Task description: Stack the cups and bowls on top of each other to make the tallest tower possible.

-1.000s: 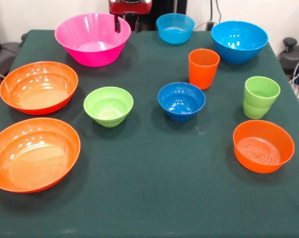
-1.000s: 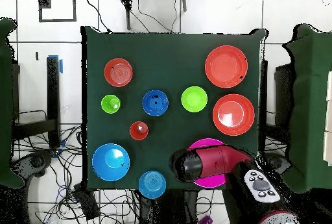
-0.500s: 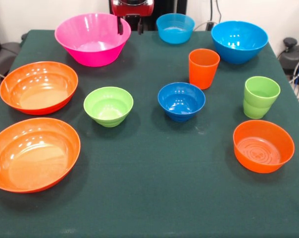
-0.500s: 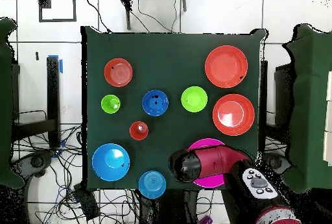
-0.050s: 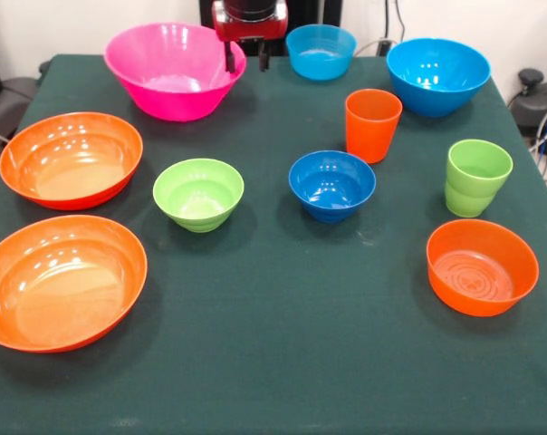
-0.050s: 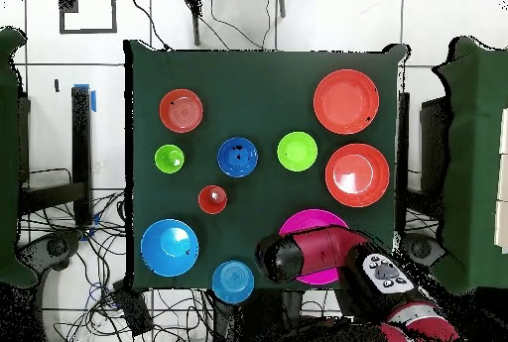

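Nothing is stacked yet: every bowl and both cups stand apart on the counter (image 5: 283, 362). My gripper (image 5: 246, 62) hangs at the far edge, over the rim of the big pink bowl (image 5: 169, 72) on the side facing the smaller sky blue bowl (image 5: 321, 50). One finger (image 5: 229, 58) seems to sit just at or inside that rim, the other (image 5: 263, 60) outside it, so the fingers are spread and hold nothing; whether either touches the plastic, I cannot tell. My worry is the pinch: the wall is glossy and flared, so a shallow grip could slip off, tip the bowl, or shove it towards the sky blue one. Lifting by one rim, it would likely hang crooked.
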`<state>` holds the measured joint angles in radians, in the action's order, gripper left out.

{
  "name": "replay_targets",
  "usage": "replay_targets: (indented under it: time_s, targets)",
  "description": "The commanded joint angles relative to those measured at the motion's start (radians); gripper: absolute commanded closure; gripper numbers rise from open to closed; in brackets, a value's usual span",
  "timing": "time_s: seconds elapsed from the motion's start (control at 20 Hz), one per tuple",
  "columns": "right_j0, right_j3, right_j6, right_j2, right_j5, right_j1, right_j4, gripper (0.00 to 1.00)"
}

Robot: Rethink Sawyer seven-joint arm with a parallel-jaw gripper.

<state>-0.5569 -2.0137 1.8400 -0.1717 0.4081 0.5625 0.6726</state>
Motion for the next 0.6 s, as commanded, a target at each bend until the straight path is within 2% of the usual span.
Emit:
replay_targets:
  time_s: [0.05,0.6]
  targets:
    - [0.014,0.06,0.004,-0.037,-0.011,-0.06,0.037,1.0]
    - [-0.01,0.064,-0.039,-0.06,0.041,-0.048,0.022,1.0]
